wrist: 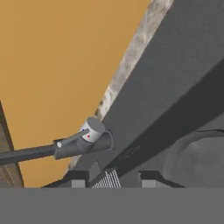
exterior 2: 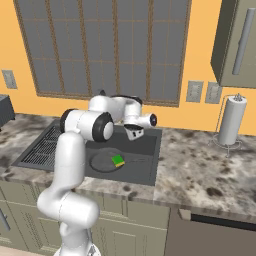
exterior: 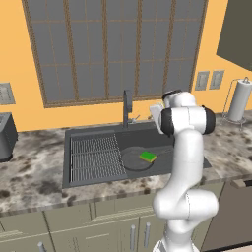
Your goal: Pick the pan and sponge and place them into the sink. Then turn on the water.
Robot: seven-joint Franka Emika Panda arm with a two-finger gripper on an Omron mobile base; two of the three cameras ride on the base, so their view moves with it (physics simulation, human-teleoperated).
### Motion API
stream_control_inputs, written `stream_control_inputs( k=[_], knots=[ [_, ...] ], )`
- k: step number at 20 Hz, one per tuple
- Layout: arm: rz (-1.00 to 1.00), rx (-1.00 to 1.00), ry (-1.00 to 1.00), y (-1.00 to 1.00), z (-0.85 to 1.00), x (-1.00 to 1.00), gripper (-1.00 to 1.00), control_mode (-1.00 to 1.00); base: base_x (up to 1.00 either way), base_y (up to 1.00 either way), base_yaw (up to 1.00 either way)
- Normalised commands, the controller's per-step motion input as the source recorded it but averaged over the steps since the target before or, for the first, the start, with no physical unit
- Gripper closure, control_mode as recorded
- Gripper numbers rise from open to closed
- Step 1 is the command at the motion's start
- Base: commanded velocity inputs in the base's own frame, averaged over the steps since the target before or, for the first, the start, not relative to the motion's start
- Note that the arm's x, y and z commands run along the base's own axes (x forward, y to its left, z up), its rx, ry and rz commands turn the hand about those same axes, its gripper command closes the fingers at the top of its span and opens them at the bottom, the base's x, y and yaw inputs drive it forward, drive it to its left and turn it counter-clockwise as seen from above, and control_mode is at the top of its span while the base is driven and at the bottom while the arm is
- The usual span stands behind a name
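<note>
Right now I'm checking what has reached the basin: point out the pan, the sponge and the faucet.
pan [exterior: 134, 160], left base view, bare dark floor left of the sponge.
sponge [exterior: 147, 157], left base view, green top face.
faucet [exterior: 126, 106], left base view, upright stem.

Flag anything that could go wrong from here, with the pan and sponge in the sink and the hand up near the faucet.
1. The end effector sits beside the faucet handle without touching it, so a slightly off approach could miss the short lever.
2. No stream shows at the faucet, so the water step looks undone.
3. The sponge rests loose on the pan in the sink; water might shift it.
</note>
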Motion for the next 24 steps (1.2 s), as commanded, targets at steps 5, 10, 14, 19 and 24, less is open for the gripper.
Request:
stream_control_inputs(
  k=[5,10,14,19,24],
  knots=[
    [0.04,0.03,-0.25,0.18,-0.14,-0.14,-1.0,-1.0,0.0,0.0,0.0],
    [0.03,-0.03,-0.25,0.05,0.0,-0.02,-1.0,-1.0,0.0,0.0,0.0],
    [0.03,-0.06,-0.25,0.01,-0.02,-0.02,-1.0,-1.0,0.0,0.0,0.0],
    [0.0,-0.04,-0.25,0.05,-0.03,0.0,-1.0,-1.0,0.0,0.0,0.0],
    [-0.02,-0.05,-0.25,0.24,0.0,0.04,-1.0,-1.0,0.0,0.0,0.0]
  ],
)
